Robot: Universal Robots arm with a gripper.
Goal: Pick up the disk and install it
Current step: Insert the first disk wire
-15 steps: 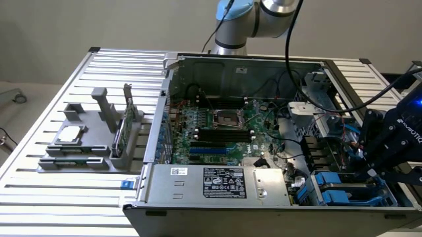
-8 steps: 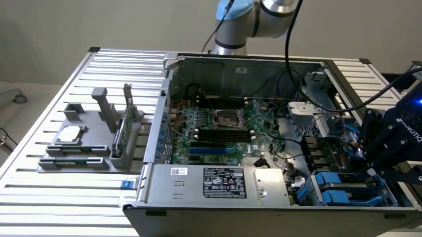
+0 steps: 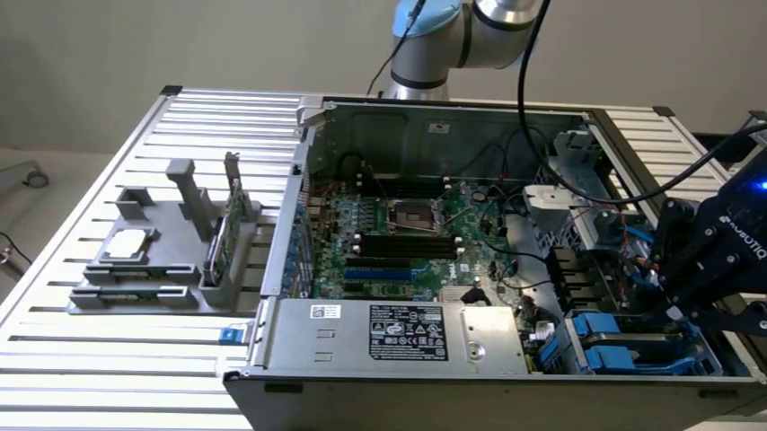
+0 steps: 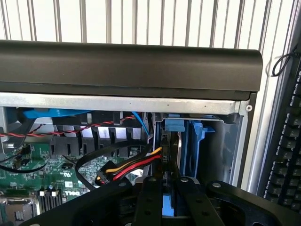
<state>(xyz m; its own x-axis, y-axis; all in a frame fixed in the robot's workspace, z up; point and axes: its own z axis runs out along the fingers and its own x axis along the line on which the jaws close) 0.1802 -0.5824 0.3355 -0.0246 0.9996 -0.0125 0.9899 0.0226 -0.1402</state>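
Claw point(image 3: 681, 312): black, low in the front corner of the computer case point(image 3: 300, 224) at the exterior view's right; fingers point(image 4: 149, 190) narrow, closed on the disk's near edge.
Disk point(image 4: 171, 150): stood on edge in the blue-railed drive bay point(image 4: 196, 141), between the fingers.
Cables point(image 4: 136, 165): red, yellow and black bundle just beside the disk.
Case: lay open on the slatted worktop point(image 3: 192, 117).

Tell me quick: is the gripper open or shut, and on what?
Gripper: shut on the disk, which stands edge-on in the blue drive bay.
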